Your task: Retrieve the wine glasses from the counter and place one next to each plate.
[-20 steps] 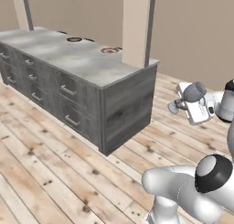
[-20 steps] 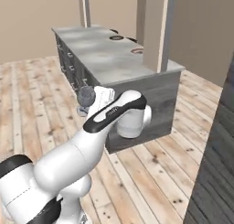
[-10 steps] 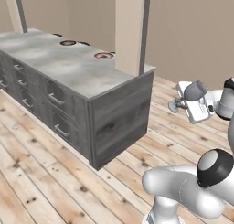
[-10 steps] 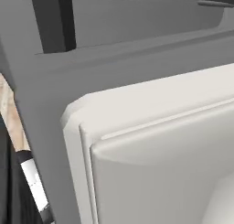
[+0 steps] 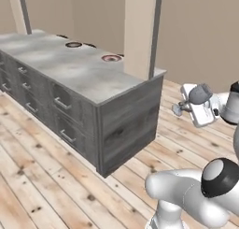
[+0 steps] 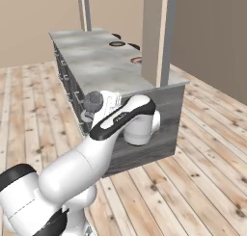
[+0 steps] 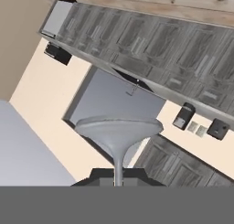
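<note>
Marble counter [image 5: 79, 71] over dark cabinets, plank floor [image 5: 32, 186] around — pincer [image 7: 118, 182] clamped on a wine glass [image 7: 119, 129] stem.

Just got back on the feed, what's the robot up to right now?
The arm is carrying one wine glass: the hand is shut on its thin stem. It is held off the near end of the marble counter, beside the dark cabinet. The two plates sit further along the countertop, near the post, and this glass has not been set down next to either of them.
</note>
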